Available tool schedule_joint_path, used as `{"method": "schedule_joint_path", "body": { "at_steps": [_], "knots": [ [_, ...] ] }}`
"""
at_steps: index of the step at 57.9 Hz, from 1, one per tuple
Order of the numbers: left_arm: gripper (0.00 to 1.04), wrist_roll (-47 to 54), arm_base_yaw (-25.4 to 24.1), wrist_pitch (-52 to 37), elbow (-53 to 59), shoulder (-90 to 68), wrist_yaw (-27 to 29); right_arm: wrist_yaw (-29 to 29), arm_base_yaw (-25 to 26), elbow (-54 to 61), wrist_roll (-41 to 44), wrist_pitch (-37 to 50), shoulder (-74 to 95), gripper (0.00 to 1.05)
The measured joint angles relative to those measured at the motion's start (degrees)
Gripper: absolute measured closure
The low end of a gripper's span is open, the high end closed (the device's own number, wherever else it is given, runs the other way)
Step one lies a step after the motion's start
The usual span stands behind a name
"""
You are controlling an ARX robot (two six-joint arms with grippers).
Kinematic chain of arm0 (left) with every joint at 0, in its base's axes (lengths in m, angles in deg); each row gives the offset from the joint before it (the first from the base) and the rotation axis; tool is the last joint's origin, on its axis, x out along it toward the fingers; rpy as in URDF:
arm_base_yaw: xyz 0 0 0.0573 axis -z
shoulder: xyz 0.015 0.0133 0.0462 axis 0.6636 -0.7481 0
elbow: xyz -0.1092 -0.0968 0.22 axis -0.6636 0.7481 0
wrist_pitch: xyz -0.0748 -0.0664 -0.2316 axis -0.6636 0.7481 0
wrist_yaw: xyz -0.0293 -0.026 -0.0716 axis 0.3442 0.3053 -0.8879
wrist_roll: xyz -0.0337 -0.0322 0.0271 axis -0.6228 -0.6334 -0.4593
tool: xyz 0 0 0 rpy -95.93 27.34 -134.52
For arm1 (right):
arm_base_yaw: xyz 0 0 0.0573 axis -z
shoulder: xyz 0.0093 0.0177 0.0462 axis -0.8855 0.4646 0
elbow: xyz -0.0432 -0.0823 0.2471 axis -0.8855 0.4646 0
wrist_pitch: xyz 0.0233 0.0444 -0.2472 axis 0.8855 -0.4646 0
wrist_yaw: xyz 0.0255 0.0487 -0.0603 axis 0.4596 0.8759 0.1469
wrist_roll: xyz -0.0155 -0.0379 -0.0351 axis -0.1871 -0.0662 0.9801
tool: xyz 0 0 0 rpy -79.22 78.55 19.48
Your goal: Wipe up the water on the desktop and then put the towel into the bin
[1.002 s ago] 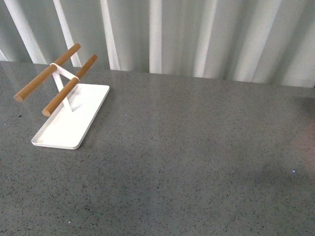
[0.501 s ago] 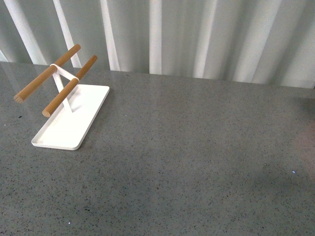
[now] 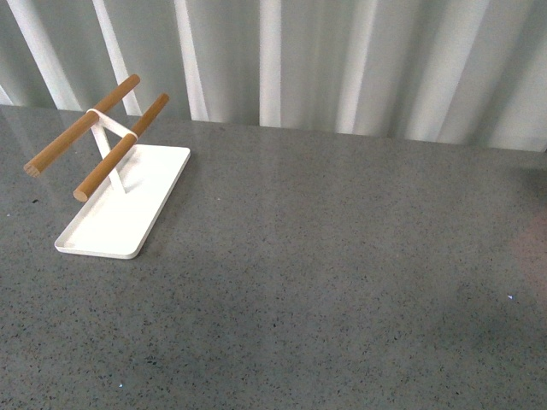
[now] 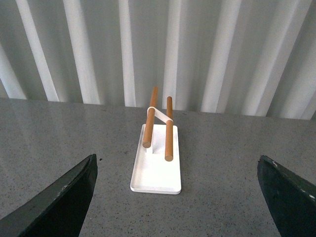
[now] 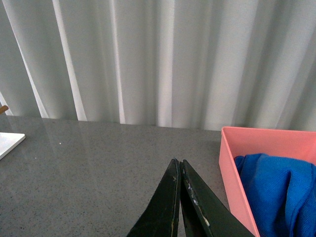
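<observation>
Black right pincer (image 5: 180,197) closed, empty.

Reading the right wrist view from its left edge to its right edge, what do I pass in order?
Corner of the white tray → bare desktop → closed right gripper → pink bin → blue towel lying inside the bin.

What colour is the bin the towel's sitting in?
Pink: the rectangular plastic bin holding the bright blue fuzzy towel shows best in the right wrist view.

white tray (image 4: 156,175) between spread claw (image 4: 177,197) tips
</observation>
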Motion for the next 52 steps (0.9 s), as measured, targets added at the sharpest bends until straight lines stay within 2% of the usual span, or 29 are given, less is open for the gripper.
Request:
{"method": "schedule_joint_path", "body": {
  "at_steps": [4, 7, 14, 21, 34, 52],
  "knots": [
    [0.07, 0.0, 0.0, 0.0, 0.0, 0.0, 0.0, 0.0, 0.0, 0.0, 0.02, 0.0, 0.0, 1.02],
    [0.07, 0.0, 0.0, 0.0, 0.0, 0.0, 0.0, 0.0, 0.0, 0.0, 0.0, 0.0, 0.0, 0.95],
    [0.07, 0.0, 0.0, 0.0, 0.0, 0.0, 0.0, 0.0, 0.0, 0.0, 0.0, 0.0, -0.02, 0.73],
    [0.07, 0.0, 0.0, 0.0, 0.0, 0.0, 0.0, 0.0, 0.0, 0.0, 0.0, 0.0, -0.02, 0.45],
    [0.07, 0.0, 0.0, 0.0, 0.0, 0.0, 0.0, 0.0, 0.0, 0.0, 0.0, 0.0, -0.02, 0.06],
    [0.07, 0.0, 0.0, 0.0, 0.0, 0.0, 0.0, 0.0, 0.0, 0.0, -0.04, 0.0, -0.02, 0.07]
  ]
}}
